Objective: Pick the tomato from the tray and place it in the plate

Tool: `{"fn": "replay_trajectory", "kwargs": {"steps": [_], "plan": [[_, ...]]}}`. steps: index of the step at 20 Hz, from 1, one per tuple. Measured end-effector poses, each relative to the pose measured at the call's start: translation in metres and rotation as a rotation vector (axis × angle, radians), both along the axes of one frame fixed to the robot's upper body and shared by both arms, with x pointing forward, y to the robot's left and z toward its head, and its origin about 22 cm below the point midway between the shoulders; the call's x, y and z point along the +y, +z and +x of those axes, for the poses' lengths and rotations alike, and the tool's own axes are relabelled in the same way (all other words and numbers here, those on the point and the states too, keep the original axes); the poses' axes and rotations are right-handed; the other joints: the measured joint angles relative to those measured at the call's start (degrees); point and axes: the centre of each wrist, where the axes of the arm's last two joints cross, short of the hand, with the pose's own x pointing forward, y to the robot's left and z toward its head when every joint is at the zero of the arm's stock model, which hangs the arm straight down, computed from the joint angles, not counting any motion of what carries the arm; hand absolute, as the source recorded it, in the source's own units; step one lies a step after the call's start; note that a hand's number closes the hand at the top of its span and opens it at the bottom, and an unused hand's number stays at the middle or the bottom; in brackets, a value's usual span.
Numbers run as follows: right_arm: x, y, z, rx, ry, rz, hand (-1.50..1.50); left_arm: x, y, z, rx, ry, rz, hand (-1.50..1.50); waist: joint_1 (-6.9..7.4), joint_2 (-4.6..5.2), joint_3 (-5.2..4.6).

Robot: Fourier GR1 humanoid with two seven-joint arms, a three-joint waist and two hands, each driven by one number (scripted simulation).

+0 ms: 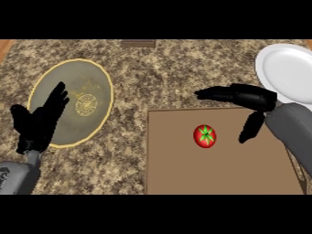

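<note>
Tomato (205, 135), red with green star calyx, lay on the brown tray (185, 173), ungrasped. Right hand (243, 98) hovered at its one o'clock, fingers spread, thumb hanging, holding nothing. White plate (294, 75) lay beyond, at two o'clock. Left hand (38, 119) rested open at nine o'clock over a gold-rimmed platter (97, 73) on the speckled worktop (165, 68). Risk: the round tomato might roll off if nudged. No legible writing.
</note>
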Motion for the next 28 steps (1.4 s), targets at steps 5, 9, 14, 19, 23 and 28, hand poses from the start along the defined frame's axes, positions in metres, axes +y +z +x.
{"fn": "replay_trajectory", "kwargs": {"steps": [5,9,14,19,23,28], "plan": [[0.015,0.001,0.004,-0.039,0.038,-0.101,-1.5,-0.003,0.002,0.001,-0.004,0.006,0.002,0.0,-0.2,-0.13,-0.04],[0.028,-0.006,0.005,-0.055,0.069,-0.167,-1.5,0.003,0.003,0.004,0.001,0.009,-0.001,0.0,-0.26,-0.13,-0.05],[0.046,-0.011,0.001,-0.047,0.101,-0.222,-1.5,-0.002,-0.001,0.0,0.0,0.006,0.001,0.0,-0.41,-0.23,-0.05],[0.057,-0.011,-0.002,-0.058,0.104,-0.261,-1.5,-0.004,-0.004,0.0,0.0,0.01,0.0,0.0,-0.55,-0.24,-0.05],[0.068,-0.019,-0.008,-0.062,0.104,-0.274,-1.5,-0.001,-0.006,0.001,0.001,0.008,-0.005,0.0,-0.59,-0.26,-0.06],[0.071,-0.027,-0.006,-0.082,0.118,-0.3,-1.5,-0.003,-0.006,0.002,-0.005,0.011,0.0,0.0,-0.47,-0.34,-0.16]]}}
